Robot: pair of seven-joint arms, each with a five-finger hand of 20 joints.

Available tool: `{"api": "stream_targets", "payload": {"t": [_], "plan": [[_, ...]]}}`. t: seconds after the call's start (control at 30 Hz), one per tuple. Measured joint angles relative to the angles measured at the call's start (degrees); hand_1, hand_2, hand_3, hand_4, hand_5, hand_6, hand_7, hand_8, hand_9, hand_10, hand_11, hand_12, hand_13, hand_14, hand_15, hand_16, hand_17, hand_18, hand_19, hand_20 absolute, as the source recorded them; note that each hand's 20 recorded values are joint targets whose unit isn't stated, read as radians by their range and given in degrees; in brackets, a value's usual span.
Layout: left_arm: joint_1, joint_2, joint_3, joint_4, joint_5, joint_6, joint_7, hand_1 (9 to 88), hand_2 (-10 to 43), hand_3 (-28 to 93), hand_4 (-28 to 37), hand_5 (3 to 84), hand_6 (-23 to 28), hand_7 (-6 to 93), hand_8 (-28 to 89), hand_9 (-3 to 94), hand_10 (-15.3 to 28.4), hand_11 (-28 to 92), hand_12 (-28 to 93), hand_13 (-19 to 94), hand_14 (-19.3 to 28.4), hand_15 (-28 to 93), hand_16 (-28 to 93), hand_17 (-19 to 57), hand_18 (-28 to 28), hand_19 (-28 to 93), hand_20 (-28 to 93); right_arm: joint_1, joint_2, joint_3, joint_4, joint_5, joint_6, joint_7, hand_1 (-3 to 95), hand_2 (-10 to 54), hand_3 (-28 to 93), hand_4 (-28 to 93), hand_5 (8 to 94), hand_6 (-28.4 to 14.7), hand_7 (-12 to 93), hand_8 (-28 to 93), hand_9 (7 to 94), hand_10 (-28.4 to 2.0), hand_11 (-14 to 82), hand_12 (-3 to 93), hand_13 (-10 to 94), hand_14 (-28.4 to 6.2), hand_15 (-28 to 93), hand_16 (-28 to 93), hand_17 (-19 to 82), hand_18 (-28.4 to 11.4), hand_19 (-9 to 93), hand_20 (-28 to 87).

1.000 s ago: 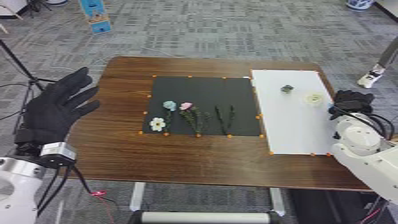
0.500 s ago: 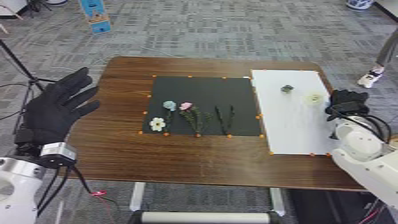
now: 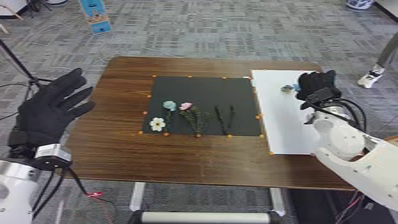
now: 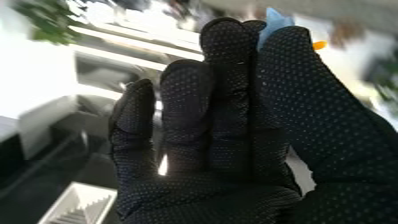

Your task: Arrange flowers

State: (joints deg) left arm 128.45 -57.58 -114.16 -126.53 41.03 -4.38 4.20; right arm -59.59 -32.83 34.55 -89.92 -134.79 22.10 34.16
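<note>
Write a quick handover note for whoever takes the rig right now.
Right robot hand: over the white sheet, fingers closed, holding a small bluish flower.
Left robot hand: open, left of the table.
On black sheet: blue flower, pink flower, white flower, dark stems.
Done: bluish flower picked up.
Left: probably arranging the black sheet's pieces.

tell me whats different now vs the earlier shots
The right hand has moved left and forward, from the right edge of the white sheet to over it, now holding a small flower. The left hand has shifted slightly left. The blue flower, pink flower and white flower on the dark mat stay put.
</note>
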Motion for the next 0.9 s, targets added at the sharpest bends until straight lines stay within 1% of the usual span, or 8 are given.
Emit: {"api": "stream_targets", "payload": {"t": [0.13,0.23,0.33,0.43,0.53,0.7,0.9], "plan": [[0.0,-0.2,0.04,0.0,0.0,0.02,-0.05,19.8,-7.0,67,-28.3,24.1,2.6,16.7,-9,19.6,10.1,16,15,17,12.7,15,4,-13.0,23.1,40,7,3.9,-1.2,-3.0,-2.9,-0.6,1.6,-2.6,48.9,-9.5,80,-28,67.7,4.1,51,0,78.4,-6.4,26.0,49.5,59,-5.6,67,44,23,-19.5,76,56],[0.3,-0.57,-0.09,-0.04,0.0,0.13,-0.12,19.7,-7.2,67,-28.3,24.1,2.6,16.7,-9,19.5,10.0,16,15,17,12.6,14,4,-13.0,23.1,40,7,8.0,-3.1,-7.3,-2.9,-0.4,1.7,-5.7,48.9,-9.5,80,-28,67.7,4.1,51,0,78.4,-6.3,26.0,49.5,59,-5.6,68,44,22,-19.4,76,56],[0.8,-1.03,-0.38,-0.1,-0.14,0.28,-0.17,19.8,-7.1,67,-28.3,24.1,2.5,16.7,-9,19.5,10.0,16,16,17,12.8,15,5,-13.0,22.9,39,7,11.3,-6.2,-11.1,-1.3,0.1,1.6,-8.7,48.9,-9.5,80,-28,67.8,4.1,51,-1,78.4,-6.3,26.0,49.6,59,-5.6,68,44,22,-19.4,76,56],[1.4,-1.26,-0.6,-0.09,-0.4,0.6,-0.19,20.0,-7.0,67,-28.3,24.2,2.6,16.7,-9,19.5,10.0,16,16,17,12.8,15,5,-13.0,22.9,39,7,13.3,-9.8,-13.9,1.1,0.8,1.1,-10.4,48.9,-9.5,80,-28,67.8,4.1,51,-1,78.4,-6.3,26.0,49.6,59,-5.5,68,44,23,-19.4,76,56],[1.9,-1.28,-0.93,-0.08,-0.56,0.95,-0.18,19.9,-7.1,67,-28.3,24.2,2.7,16.8,-9,19.6,10.1,16,16,17,12.7,15,5,-13.0,22.8,39,7,15.2,-12.9,-17.4,3.1,1.4,0.1,-10.7,48.9,-9.5,80,-28,67.7,4.1,51,-1,78.4,-6.3,26.0,49.5,59,-5.6,68,44,22,-19.4,76,56],[2.2,-1.28,-1.08,-0.08,-0.61,1.02,-0.18,20.0,-7.1,67,-28.3,24.3,2.7,16.8,-9,19.6,10.1,16,16,17,12.8,15,5,-13.0,22.8,39,7,18.2,-16.3,-23.4,4.7,2.3,-2.6,-11.4,48.8,-9.5,80,-28,67.7,4.2,51,-1,78.4,-6.2,26.0,49.5,59,-5.5,68,44,23,-19.4,76,56],[2.2,-1.28,-1.08,-0.11,-0.61,1.09,-0.11,20.1,-7.0,67,-28.3,24.4,2.8,16.7,-9,19.7,10.1,16,16,17,12.7,15,5,-12.9,22.6,39,7,18.7,-19.3,-25.2,5.4,2.5,-3.4,-12.1,48.8,-9.5,80,-28,67.7,4.2,51,-1,78.3,-6.2,26.0,49.5,59,-5.4,68,44,23,-19.4,76,56]]}}
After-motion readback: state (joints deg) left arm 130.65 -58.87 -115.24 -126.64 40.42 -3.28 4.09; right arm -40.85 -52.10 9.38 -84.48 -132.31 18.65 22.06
